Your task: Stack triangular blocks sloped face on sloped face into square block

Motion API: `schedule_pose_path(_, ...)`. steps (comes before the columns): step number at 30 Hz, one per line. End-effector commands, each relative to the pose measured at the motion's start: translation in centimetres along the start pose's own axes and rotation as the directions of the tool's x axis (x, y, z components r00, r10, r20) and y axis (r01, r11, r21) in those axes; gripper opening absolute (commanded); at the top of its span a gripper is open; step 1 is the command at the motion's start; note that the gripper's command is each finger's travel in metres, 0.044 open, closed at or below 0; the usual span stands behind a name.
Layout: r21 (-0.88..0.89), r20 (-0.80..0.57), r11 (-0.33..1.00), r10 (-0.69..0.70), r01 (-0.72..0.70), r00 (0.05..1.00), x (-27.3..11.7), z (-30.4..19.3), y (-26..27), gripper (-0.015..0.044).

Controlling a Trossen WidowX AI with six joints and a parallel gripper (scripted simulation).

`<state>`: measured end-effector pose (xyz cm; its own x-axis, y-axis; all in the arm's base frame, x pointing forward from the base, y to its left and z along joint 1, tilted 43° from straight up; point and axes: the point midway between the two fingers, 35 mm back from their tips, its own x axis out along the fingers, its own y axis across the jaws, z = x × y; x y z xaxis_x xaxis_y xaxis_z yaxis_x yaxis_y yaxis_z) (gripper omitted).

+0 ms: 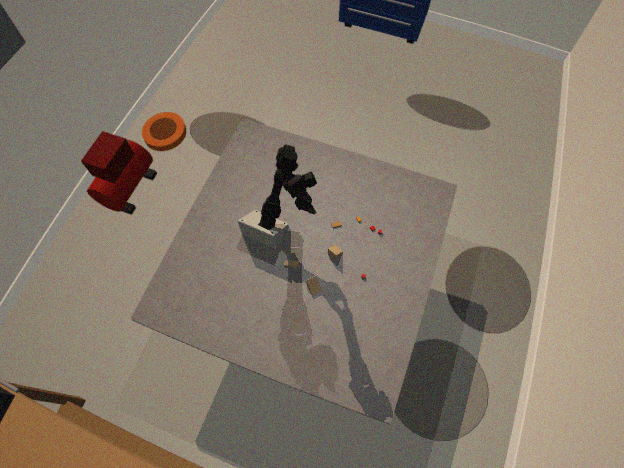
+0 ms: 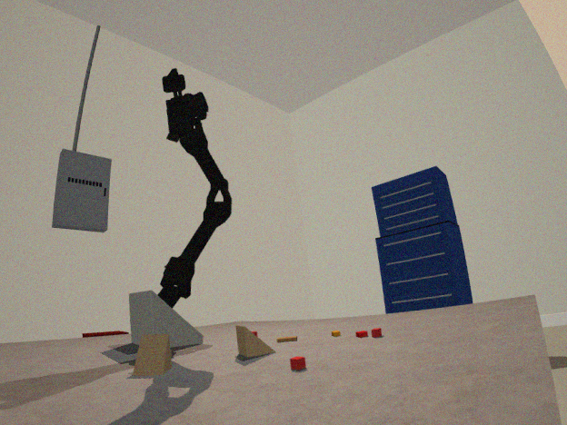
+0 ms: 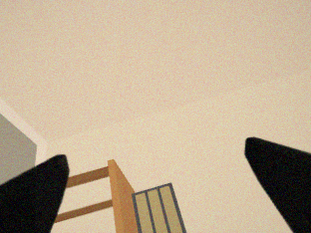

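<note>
One tan triangular block rests on the table with an upright face at its left and its slope falling to the right in the exterior view. The other triangular block stands apart from it, nearer the exterior camera, in the arm's shadow in the top view. My gripper is open and empty, high above the table and well away from both blocks. The wrist view shows only wall and furniture between the spread fingers, no block.
Flat wooden pieces lie near the blocks. A red cube lies beyond the first block. Two more red cubes and an orange piece lie farther off. The arm's pale base stands behind the second block.
</note>
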<state>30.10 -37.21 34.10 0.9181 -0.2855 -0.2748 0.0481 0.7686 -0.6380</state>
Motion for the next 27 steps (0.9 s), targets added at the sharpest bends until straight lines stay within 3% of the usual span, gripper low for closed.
schedule_pose_path(1,0.224,-0.049,0.962,0.170,-0.155,0.984,4.6,-2.8,5.0,0.0440)
schedule_pose_path(8,0.567,-0.112,0.753,0.471,-0.333,0.875,10.2,-6.1,15.4,0.0440)
schedule_pose_path(14,0.794,-0.150,0.501,0.709,-0.343,0.689,12.5,-8.3,25.4,0.0440)
schedule_pose_path(22,0.967,-0.176,0.224,0.933,-0.124,0.313,11.5,-10.4,38.6,0.0440)
schedule_pose_path(27,0.977,-0.180,0.177,0.984,0.118,0.008,8.5,-11.4,46.4,0.0440)
